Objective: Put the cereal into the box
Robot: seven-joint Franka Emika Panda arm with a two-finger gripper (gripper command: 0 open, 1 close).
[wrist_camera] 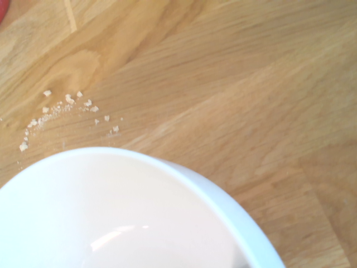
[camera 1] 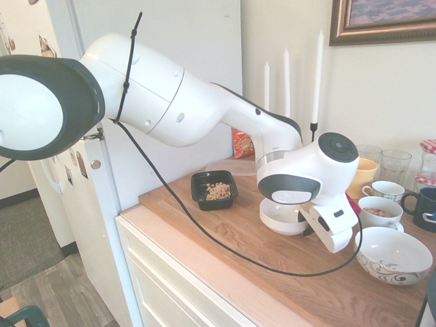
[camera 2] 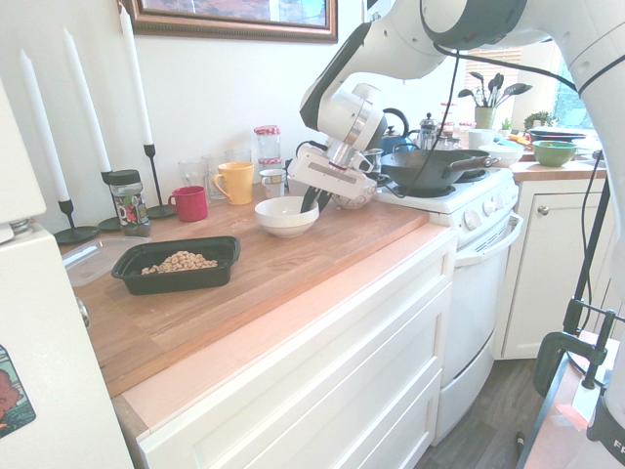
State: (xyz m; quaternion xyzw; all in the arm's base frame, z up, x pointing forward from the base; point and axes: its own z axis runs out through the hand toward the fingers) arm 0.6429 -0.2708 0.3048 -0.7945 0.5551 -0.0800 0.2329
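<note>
In a kitchen, on a wooden tabletop (camera 2: 293, 264), the cereal (camera 2: 179, 261) lies heaped inside the black box (camera 2: 178, 264), well apart from the tool (camera 2: 311, 200). The tool, its fingers pinching the rim of a white bowl (camera 2: 285, 216), tilts steeply down beside the stove (camera 2: 459, 195). Crumbs (wrist_camera: 67, 111) dot the wood near the bowl.

White arm (camera 1: 204, 109), dark joint caps
</note>
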